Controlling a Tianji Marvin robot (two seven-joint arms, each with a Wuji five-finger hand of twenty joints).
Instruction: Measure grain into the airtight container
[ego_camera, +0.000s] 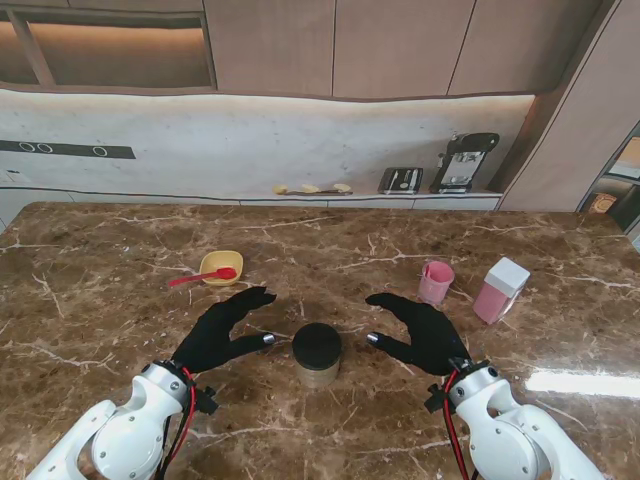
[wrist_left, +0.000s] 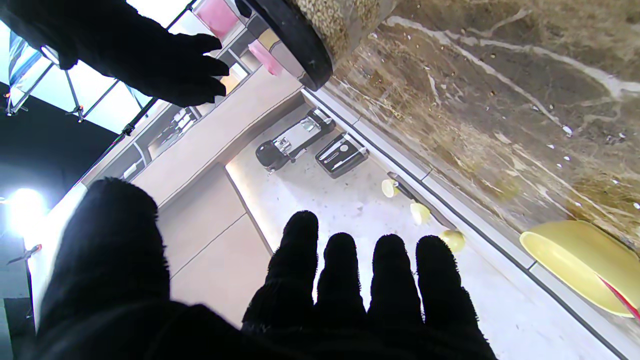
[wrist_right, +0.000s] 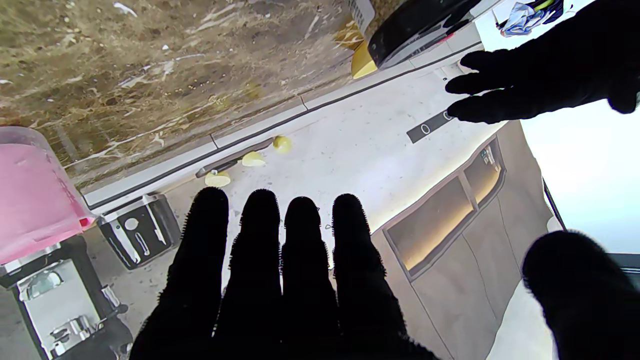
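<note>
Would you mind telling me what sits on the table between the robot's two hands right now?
In the stand view, the black-lidded grain jar stands between the left hand and right hand; neither hand touches it.

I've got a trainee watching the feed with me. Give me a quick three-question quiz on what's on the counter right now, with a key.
1. True or false: the left hand is gripping the black-lidded jar.
2. What lies in the yellow bowl? A) a red spoon B) a fork C) a lemon
3. Fill in: the pink cup and the pink container with a white lid stand on the robot's ____ side.

Key
1. False: both it and the right hand are open, flanking the jar without touching it.
2. A: the red spoon lies across it.
3. Right.
</note>
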